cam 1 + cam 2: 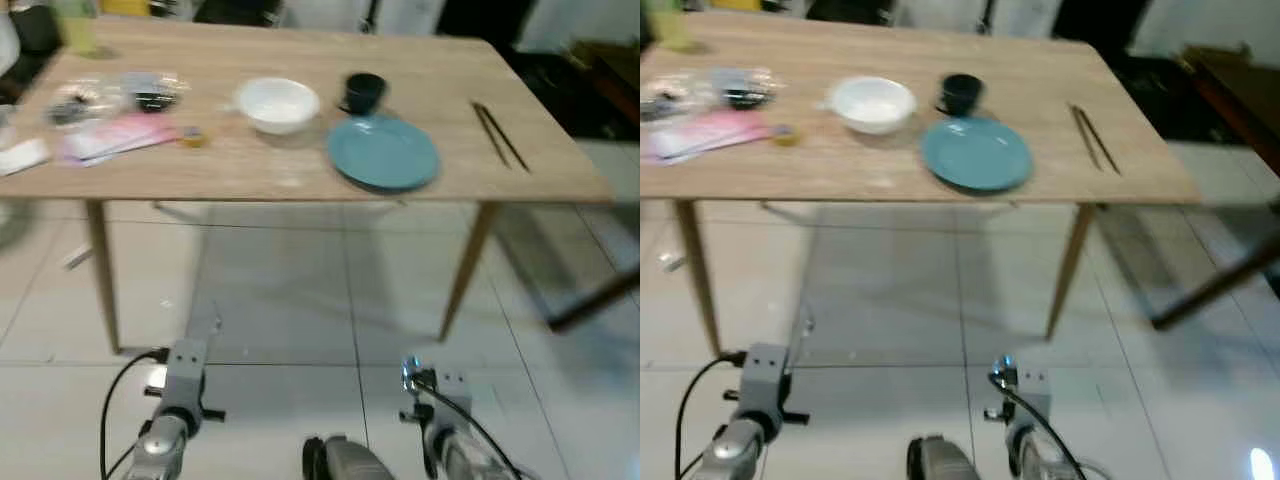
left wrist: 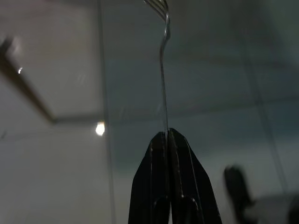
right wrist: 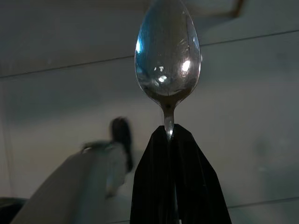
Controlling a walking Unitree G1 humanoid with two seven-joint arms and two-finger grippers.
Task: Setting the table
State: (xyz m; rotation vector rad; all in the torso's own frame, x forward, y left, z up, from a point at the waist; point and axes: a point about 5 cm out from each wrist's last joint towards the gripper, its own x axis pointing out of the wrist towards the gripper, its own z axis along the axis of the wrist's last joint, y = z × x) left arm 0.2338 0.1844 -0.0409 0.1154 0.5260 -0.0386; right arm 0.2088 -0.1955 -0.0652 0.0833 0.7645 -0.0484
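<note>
White floor tiles are running under a light wooden table (image 1: 300, 170) that's sitting a little way ahead of the robot. Going left to right on top: some blurry clear and pink packets (image 1: 110, 135), a round white bowl (image 1: 277, 104), a dark cup (image 1: 364, 92), a flat teal plate (image 1: 384, 152) near the front edge, and dark chopsticks (image 1: 500, 135) out toward the right end. Down low, the left gripper (image 2: 167, 135) is pinching a thin metal fork (image 2: 163, 65) with its fingers pressed together, and the right gripper (image 3: 169, 131) is doing the same with a shiny metal spoon (image 3: 168, 56). The fork is only being held by the handle and the spoon by its neck, so I'd guess either could swing or slip while walking over. Fork tines are getting cut off at the frame edge, and the packets are too blurred to identify.
</note>
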